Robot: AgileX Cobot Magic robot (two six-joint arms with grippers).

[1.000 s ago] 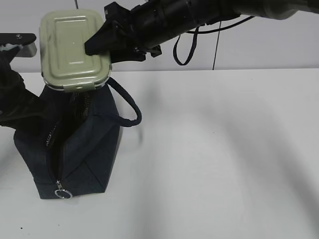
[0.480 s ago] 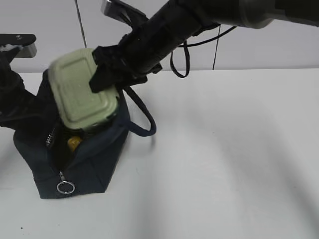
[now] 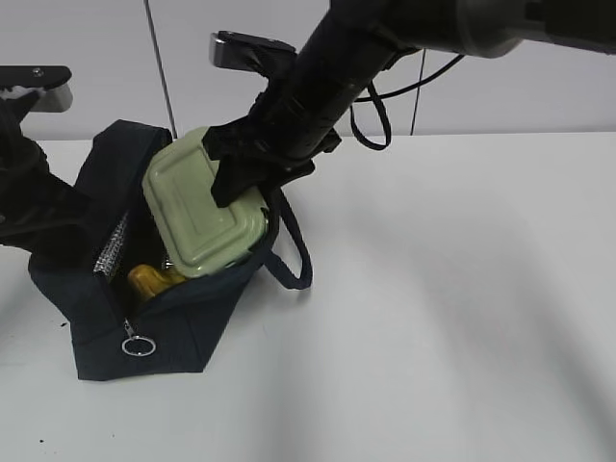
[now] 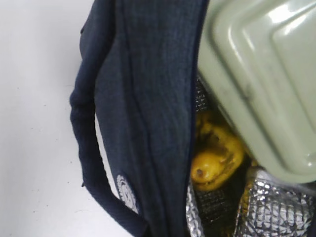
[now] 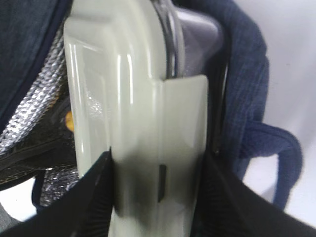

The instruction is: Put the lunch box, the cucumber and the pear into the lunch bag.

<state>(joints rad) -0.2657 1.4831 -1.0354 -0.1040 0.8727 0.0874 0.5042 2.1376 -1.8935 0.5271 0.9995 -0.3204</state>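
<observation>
The navy lunch bag (image 3: 178, 332) stands open at the left of the table. My right gripper (image 3: 241, 178) is shut on the lunch box (image 3: 200, 207), whose sage-green lid faces the camera. The box is tilted, with its lower end inside the bag's mouth. In the right wrist view, the black fingers (image 5: 96, 197) clamp the box (image 5: 128, 89) at its clip end. The yellow pear (image 3: 149, 279) lies inside the bag on the silvery lining, also seen in the left wrist view (image 4: 215, 165) under the box (image 4: 261, 74). My left gripper (image 3: 53, 226) sits against the bag's raised left wall (image 4: 143, 108), its fingers hidden by fabric. The cucumber is out of view.
The bag's loop handle (image 3: 294, 260) hangs over its right side onto the white table (image 3: 452, 308). The metal zipper ring (image 3: 141, 346) hangs at the bag's front. A pale wall stands behind the table.
My right gripper has brought the lunch box down from above the bag and tilted it into the mouth. The bag has spread open and the pear now shows. The left arm stayed.
</observation>
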